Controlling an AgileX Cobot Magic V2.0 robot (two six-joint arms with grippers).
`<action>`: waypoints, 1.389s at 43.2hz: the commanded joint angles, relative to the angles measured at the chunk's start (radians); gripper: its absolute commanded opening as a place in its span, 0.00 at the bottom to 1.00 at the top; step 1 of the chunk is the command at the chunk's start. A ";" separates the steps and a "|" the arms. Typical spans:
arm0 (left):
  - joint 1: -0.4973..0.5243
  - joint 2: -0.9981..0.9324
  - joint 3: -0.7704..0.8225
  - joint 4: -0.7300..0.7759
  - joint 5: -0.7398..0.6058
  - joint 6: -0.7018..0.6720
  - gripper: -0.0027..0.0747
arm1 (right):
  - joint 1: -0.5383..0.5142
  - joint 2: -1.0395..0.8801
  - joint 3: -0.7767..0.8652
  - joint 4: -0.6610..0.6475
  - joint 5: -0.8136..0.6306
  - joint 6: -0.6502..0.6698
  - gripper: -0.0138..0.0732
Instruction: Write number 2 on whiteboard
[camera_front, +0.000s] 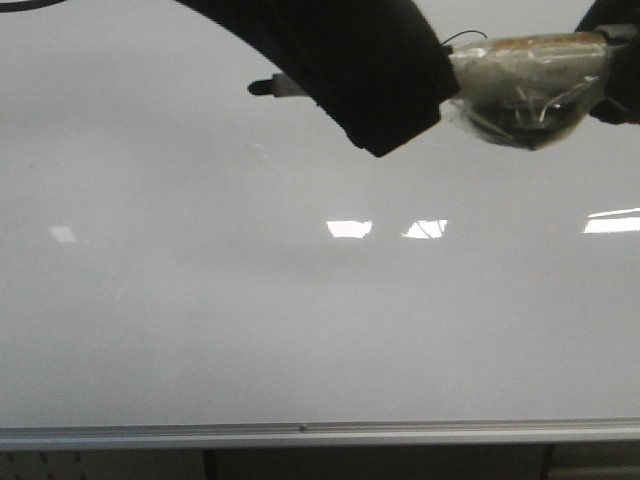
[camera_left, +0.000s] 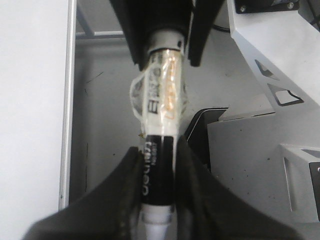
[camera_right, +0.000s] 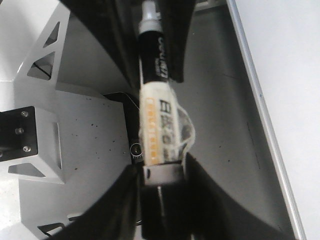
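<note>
Beneath and beside the board lies a dull grey surface (camera_left: 105, 125) speckled with small dark marks, pale grey metal frame pieces (camera_right: 35, 95) with triangular cut-outs rise from it, and bright rectangular ceiling lights glare back from above.

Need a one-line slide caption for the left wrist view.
Black left gripper fingers and right gripper both clamp one black-and-white taped marker pen beside the glossy whiteboard.

whiteboard (camera_front: 300, 330), large glossy white-grey panel filling front view, silver rail along 6 o'clock edge, bright rectangular reflections mid-board, only top curve of digit visible on surface
</note>
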 joint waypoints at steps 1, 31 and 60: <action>-0.008 -0.028 -0.035 -0.043 -0.038 -0.005 0.13 | -0.001 -0.021 -0.032 0.049 -0.018 -0.008 0.66; 0.042 -0.093 -0.110 0.447 -0.011 -0.604 0.13 | -0.160 -0.272 -0.038 -0.350 -0.034 0.434 0.73; 0.602 -0.352 0.294 0.655 -0.436 -0.978 0.13 | -0.160 -0.278 -0.038 -0.352 -0.049 0.434 0.73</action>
